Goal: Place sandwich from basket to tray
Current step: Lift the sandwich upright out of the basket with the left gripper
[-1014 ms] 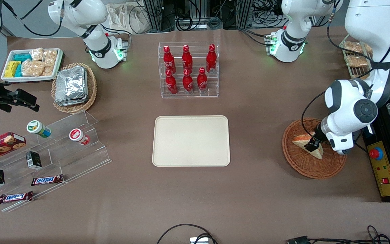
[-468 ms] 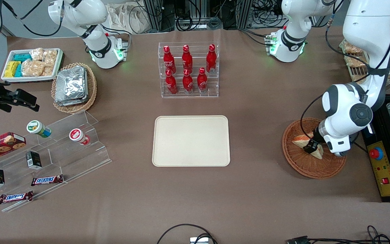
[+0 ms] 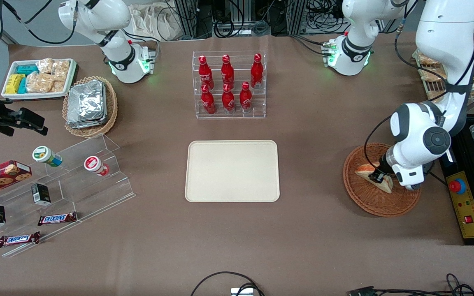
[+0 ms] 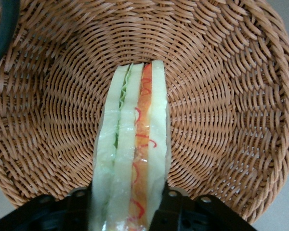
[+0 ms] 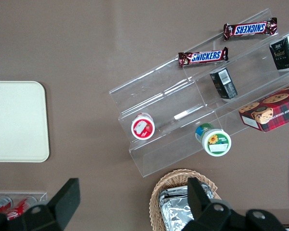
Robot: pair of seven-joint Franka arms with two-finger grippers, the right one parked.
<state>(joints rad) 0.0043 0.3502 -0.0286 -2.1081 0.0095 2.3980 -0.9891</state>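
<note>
The sandwich [image 3: 363,169] [image 4: 135,139], a pale bread wedge with orange-red and green filling, stands on edge in the round reddish-brown wicker basket [image 3: 379,205] [image 4: 221,96] toward the working arm's end of the table. My left gripper [image 3: 377,177] [image 4: 127,211] reaches down into the basket. Its black fingers [image 4: 171,207] press against both bread faces, shut on the sandwich. The sandwich still rests low in the basket. The cream-beige tray [image 3: 232,170] [image 5: 14,120] lies flat mid-table with nothing on it.
A clear rack of red bottles [image 3: 228,84] stands farther from the front camera than the tray. A yellow control box with a red button [image 3: 458,186] sits beside the basket. Acrylic steps with snacks [image 3: 76,176], a foil-packet basket [image 3: 90,105] and a white snack tray [image 3: 39,78] lie toward the parked arm's end.
The left arm's wrist has shifted slightly toward the tray and settled lower over the sandwich. The sandwich has hardly moved in the basket.
</note>
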